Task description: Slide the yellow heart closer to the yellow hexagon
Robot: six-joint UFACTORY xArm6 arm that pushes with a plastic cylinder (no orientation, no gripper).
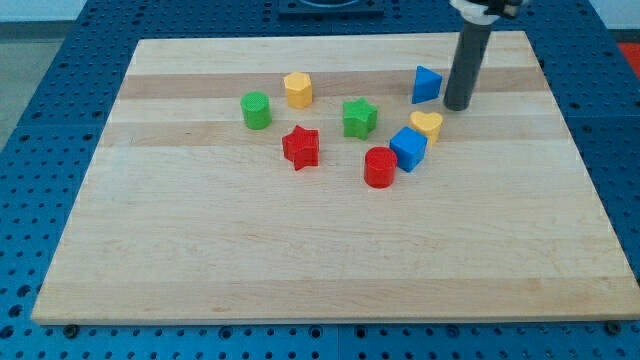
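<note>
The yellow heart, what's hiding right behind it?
Behind the yellow heart, toward the view's top, stand my tip and the blue triangle block. The blue cube touches the heart's near side and covers its lower edge.

My rod comes down from the view's top edge on the right, a straight dark cylinder standing nearly upright with a slight lean, its upper end capped by a pale collar that the frame cuts off. My tip (457, 105) rests at board height just to the view's right of the blue triangular block (427, 84), close beside it though contact cannot be made out. Measured from that same block, the tip sits a little lower in the view, and no more of the arm above the collar shows.
</note>
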